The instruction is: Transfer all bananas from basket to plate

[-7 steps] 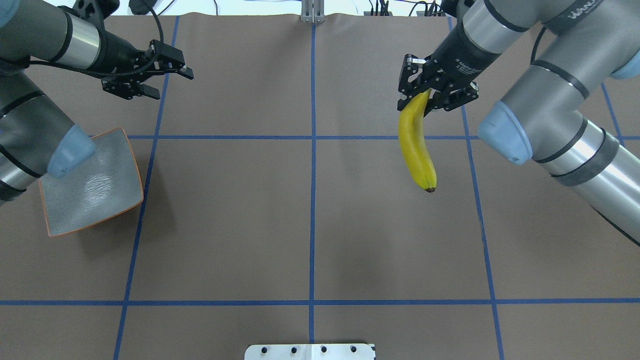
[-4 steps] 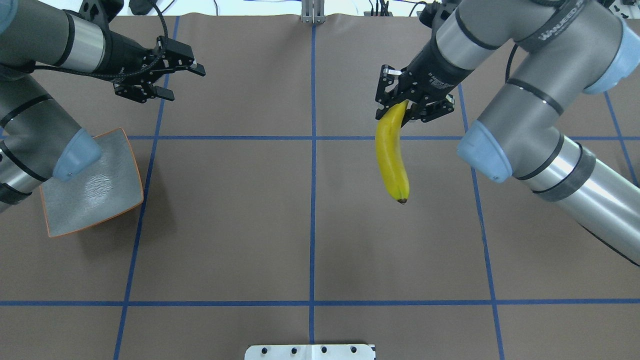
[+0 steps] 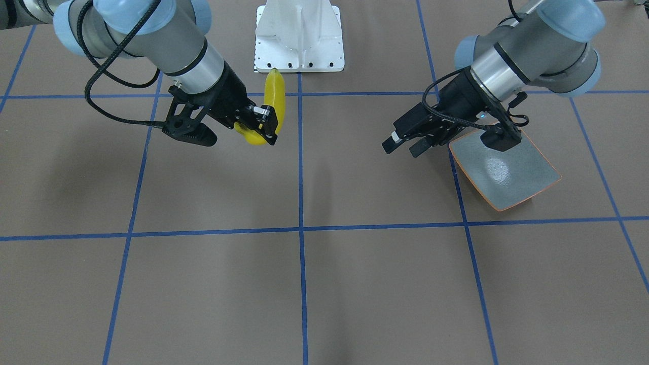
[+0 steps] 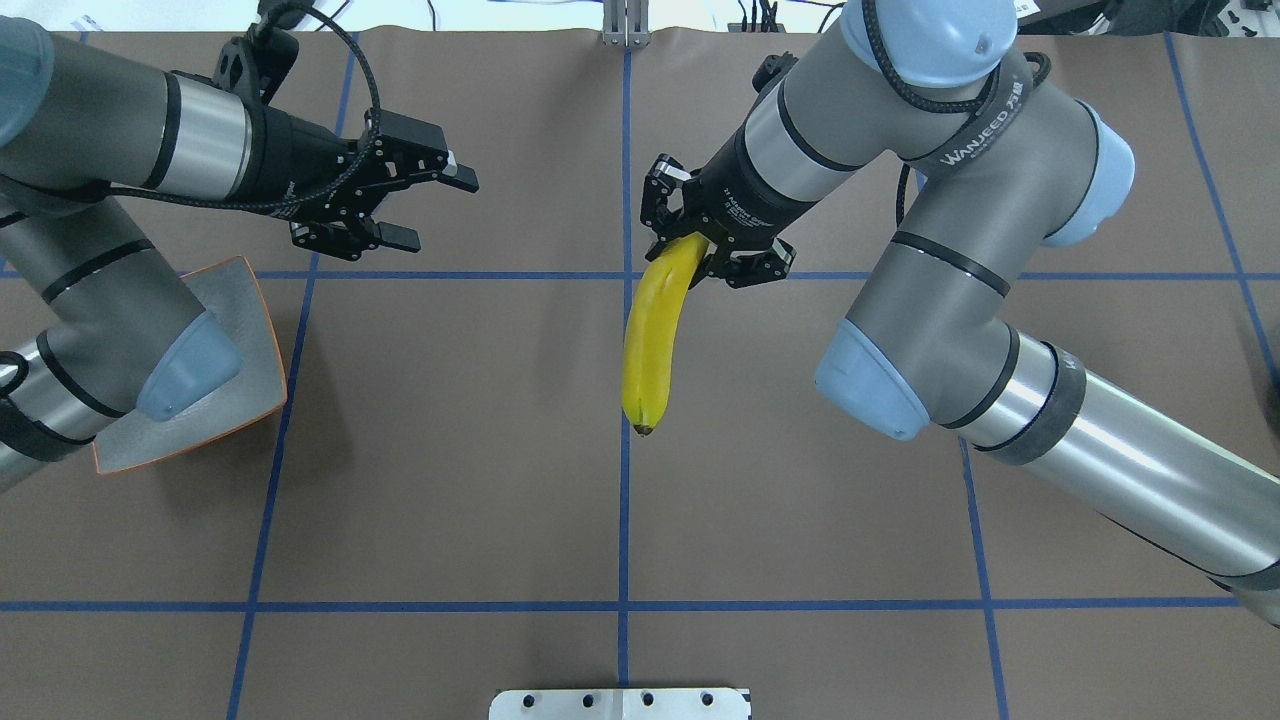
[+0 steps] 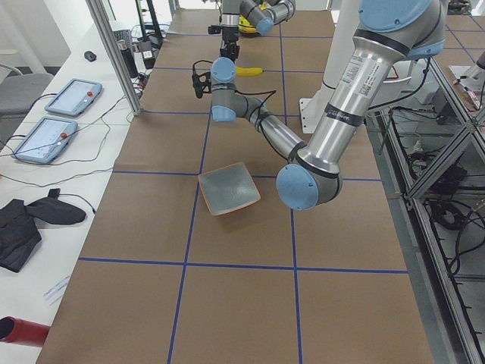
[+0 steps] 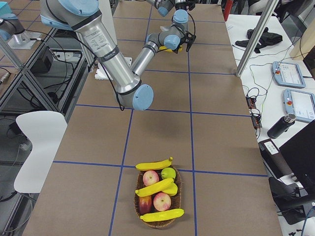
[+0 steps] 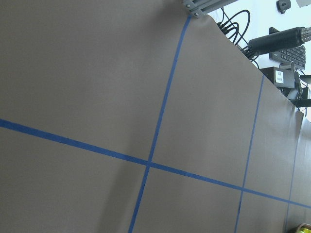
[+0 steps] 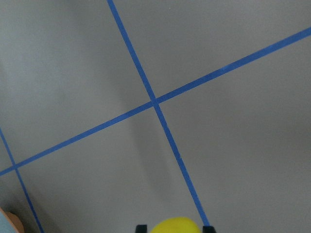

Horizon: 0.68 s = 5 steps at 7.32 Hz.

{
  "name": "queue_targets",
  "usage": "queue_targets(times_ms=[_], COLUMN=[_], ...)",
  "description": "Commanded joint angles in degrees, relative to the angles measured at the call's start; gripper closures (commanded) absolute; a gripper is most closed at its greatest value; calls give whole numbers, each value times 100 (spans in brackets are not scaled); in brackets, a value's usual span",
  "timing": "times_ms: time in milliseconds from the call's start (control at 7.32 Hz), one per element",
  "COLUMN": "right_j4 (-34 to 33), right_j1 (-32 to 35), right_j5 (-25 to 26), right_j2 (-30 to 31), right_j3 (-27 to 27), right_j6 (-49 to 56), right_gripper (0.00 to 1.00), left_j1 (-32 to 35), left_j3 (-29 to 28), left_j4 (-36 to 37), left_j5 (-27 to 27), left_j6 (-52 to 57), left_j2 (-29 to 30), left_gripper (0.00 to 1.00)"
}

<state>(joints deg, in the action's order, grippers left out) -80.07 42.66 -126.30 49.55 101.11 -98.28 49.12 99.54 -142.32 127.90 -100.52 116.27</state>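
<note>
right gripper (image 4: 700,250): jaws clamped on stem end of banana (image 4: 650,340), held in air over bench middle | left gripper (image 4: 440,210): jaws spread wide, nothing in them | advice: carry slowly, without swing, to plate (image 4: 250,390) near left edge | banana long axis: far edge to robot's edge, dark tip toward robot

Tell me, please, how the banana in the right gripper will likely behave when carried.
The banana juts from the right gripper without sagging, so probably stiff. Only one end is pinched and the skin looks glossy, so it may pivot or slip. Set down, its curve might let it rock.
</note>
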Motion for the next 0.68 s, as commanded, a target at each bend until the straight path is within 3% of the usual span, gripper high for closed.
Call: queue_targets(times_ms=[0, 547], right_j4=[18, 264], right_j1=[-30, -83], right_j5=[-8, -34], right_j2=[-42, -51], right_j3=[-12, -56], right_j6=[-42, 10], right_gripper=[100, 100], left_j1=[-392, -1428], left_j3=[283, 443], left_j4=[-121, -77], left_j5=[7, 7], left_j6=[-12, -38], left_j2=[1, 255], left_gripper=[0, 0])
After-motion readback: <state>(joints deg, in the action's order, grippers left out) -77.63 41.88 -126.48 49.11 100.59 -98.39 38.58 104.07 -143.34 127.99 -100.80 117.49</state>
